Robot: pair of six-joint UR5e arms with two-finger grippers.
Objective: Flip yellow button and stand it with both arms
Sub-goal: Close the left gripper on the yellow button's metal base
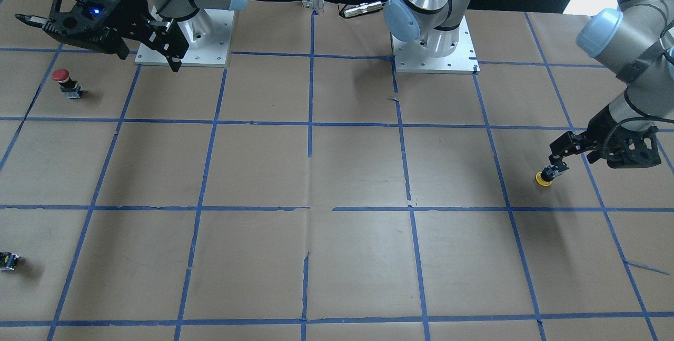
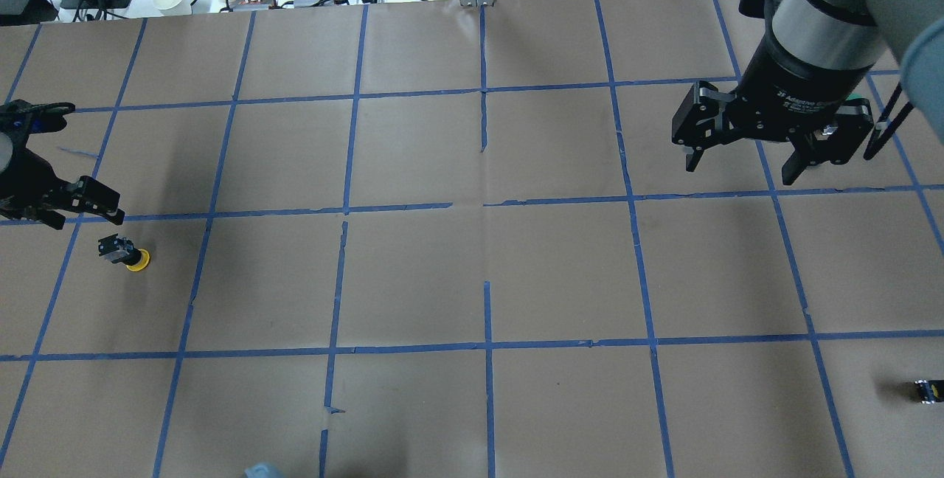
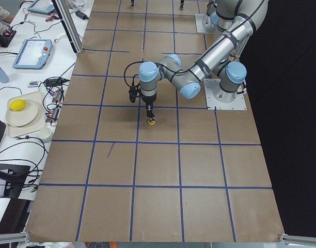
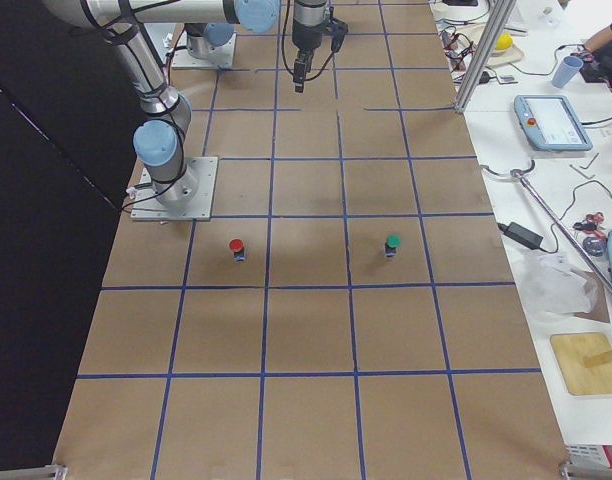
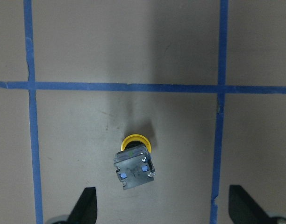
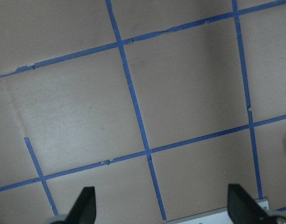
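The yellow button (image 2: 125, 253) stands upside down on its yellow cap, grey contact block up, in a taped square at the table's left end. It also shows in the front view (image 1: 546, 176) and the left wrist view (image 5: 133, 163). My left gripper (image 1: 605, 162) hovers above it, open and empty, not touching. It is partly cut off by the overhead view's edge (image 2: 51, 205), and its fingertips (image 5: 89, 200) show wide apart in the left wrist view. My right gripper (image 2: 741, 168) is open and empty, held high over the table's right part (image 1: 97, 41), over bare paper (image 6: 161, 189).
A red-capped button (image 1: 62, 80) stands near my right gripper. A green-capped button (image 4: 391, 243) stands further out from it. The red-capped button shows at the near right edge of the overhead view, its cap cut off. Two arm base plates (image 1: 434, 46) are bolted on the robot's side.
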